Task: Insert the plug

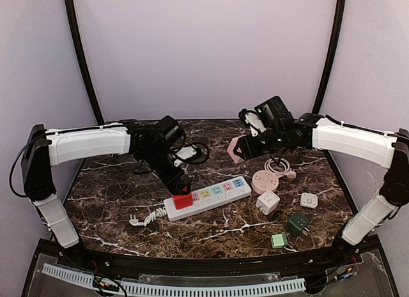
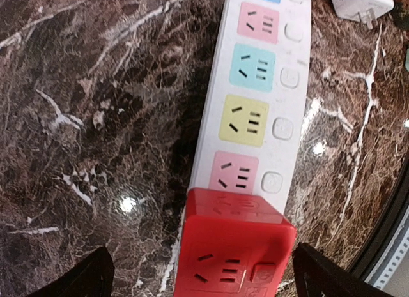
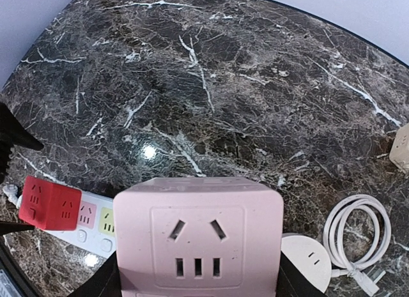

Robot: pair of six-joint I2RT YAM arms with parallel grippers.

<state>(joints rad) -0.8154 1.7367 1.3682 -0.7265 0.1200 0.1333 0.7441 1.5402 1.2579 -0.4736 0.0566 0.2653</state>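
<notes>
Left end effector [image 2: 203, 278] wide apart, touching nothing. Right below it, between the two fingers, the red cube plug [image 2: 233, 246], sitting on the end socket of the power strip [image 2: 255, 112]. Looks pushed in, but hard to be sure.

Right end effector [image 3: 198, 278] clamped on the pink cube plug [image 3: 198, 246], held up over the desk [image 3: 192, 86]. Strip down and to its left, well apart.

Looks like hard, smooth plastic: light, not bendy, maybe a bit slippery. Best held on two flat sides, across the middle. Pins likely underneath, out of sight. Needs a straight push down, to keep the pins from bending.
</notes>
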